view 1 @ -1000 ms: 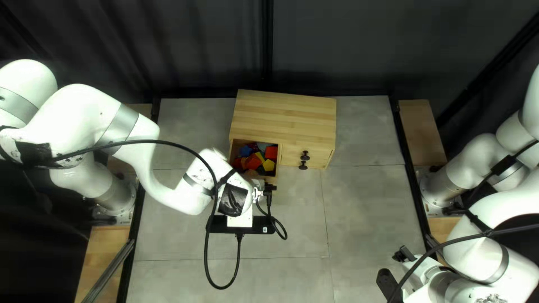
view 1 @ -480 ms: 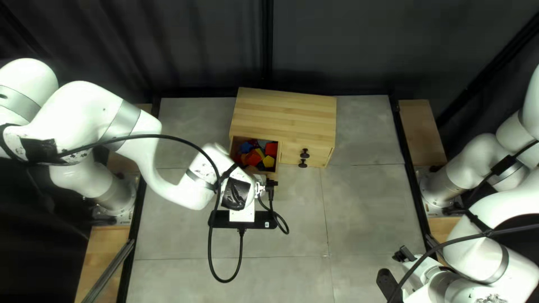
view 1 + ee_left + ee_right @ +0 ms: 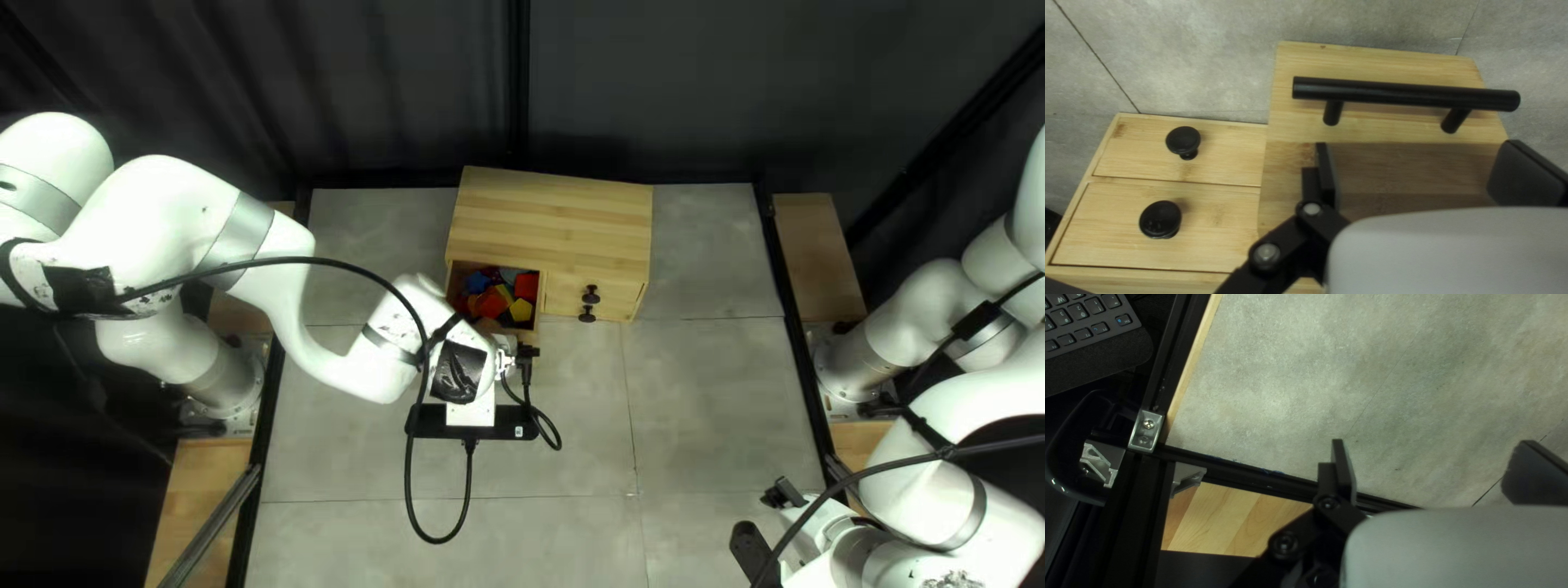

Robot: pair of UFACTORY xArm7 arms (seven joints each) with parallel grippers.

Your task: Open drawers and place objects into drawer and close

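Drawer (image 3: 540,309) with coloured blocks in it stands pulled out from the left part of the wooden cabinet (image 3: 555,209), its open top showing past my left arm (image 3: 365,359). Red blocks (image 3: 526,286), a yellow block (image 3: 521,311) and a blue block (image 3: 477,283) can be made out among the pile. In the cabinet's right part, two small drawers (image 3: 1225,149) are closed flush with the front, each bearing a round black knob (image 3: 1183,140).

My left gripper (image 3: 505,359) is in front of the cabinet by the pulled-out drawer, mostly hidden from above by the arm. The left wrist view shows this gripper (image 3: 1415,163) open, its two fingers wide apart over the wood of the big drawer's front. A black bar handle (image 3: 1404,92), fixed to that front by two posts, lies ahead of the fingers and is not held.

My right gripper (image 3: 808,517) is well apart from the cabinet, off to its right and toward the table's near edge. Its fingers are spread too, with nothing held between them, above the grey tabletop (image 3: 1274,392).
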